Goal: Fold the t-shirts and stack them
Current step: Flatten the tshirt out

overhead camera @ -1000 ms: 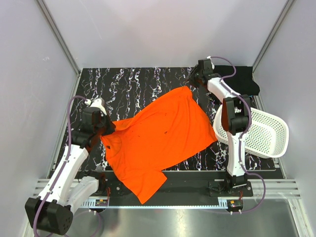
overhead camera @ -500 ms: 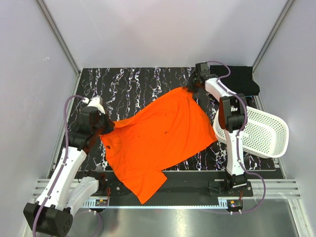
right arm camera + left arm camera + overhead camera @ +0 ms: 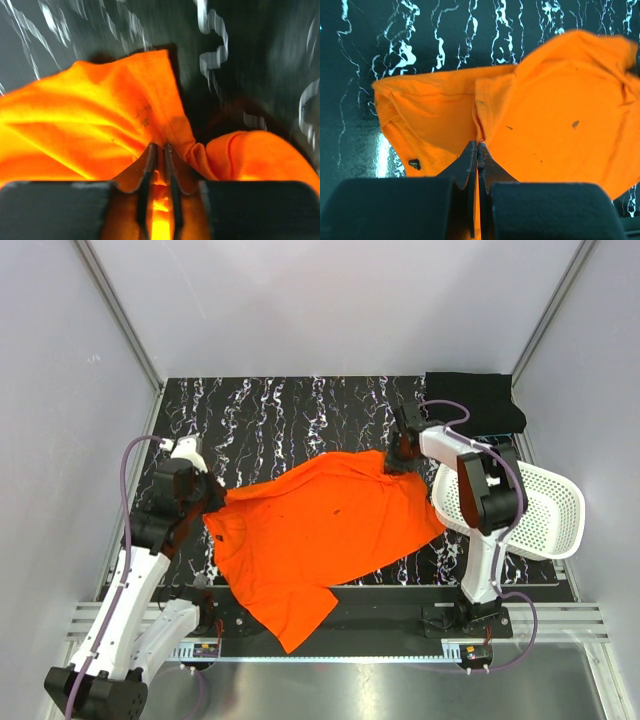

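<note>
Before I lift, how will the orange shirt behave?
Likely floppy: the orange t-shirt bunches in folds at the right gripper. It will probably sag between pinches, since the left gripper holds only a thin edge.

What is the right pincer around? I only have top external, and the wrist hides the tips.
Observer: The right wrist view shows the right pincer part open around a bunched fold of the orange t-shirt, with cloth between the fingers.
Operator: And the left one? Same problem here.
Observer: The left wrist view shows the left pincer shut, tips together on a seam of the orange t-shirt.
</note>
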Robot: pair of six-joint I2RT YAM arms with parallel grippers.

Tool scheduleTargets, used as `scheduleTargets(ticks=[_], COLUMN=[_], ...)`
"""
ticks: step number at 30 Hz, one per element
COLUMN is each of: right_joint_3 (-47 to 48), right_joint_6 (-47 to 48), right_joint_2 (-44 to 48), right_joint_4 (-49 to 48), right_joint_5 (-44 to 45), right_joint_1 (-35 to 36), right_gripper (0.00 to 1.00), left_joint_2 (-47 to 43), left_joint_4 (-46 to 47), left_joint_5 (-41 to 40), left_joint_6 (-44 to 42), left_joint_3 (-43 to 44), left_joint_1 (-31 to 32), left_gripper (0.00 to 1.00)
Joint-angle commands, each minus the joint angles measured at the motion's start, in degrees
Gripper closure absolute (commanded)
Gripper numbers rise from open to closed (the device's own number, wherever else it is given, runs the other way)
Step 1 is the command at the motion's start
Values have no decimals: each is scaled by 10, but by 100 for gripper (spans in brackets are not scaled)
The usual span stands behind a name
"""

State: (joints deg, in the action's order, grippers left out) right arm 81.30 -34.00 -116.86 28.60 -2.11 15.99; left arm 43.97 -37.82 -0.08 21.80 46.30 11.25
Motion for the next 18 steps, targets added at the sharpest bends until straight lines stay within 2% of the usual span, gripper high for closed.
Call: scheduleTargets(ticks=[1,2,6,9,14,18], right_joint_3=[-63,-74,-39,-11,42,86], right_joint_6=[37,35,16,-21,-48,-101], right_joint_2=[81,88,105,113,72,38], right_joint_4=[-35,-39,5,11,19,61], right_joint_5=[-1,-1,32,31,25,70], right_joint_1=[19,19,9,-3,-4,-5], right_gripper=[79,72,63,61,59,60], left_joint_2=[-11,-12,-12,-14,-15,-13], left_joint_4=[4,4,1,0,0,0], left_joint_5=[-26,-29,-22,-18,-19,-18], left_joint_6=[-14,-15,-16,-14,-19,-19], left_joint_3=[29,28,22,19,18,16], left_joint_1=[2,2,2,2,2,2], left_gripper=[100,100,100,100,100,100])
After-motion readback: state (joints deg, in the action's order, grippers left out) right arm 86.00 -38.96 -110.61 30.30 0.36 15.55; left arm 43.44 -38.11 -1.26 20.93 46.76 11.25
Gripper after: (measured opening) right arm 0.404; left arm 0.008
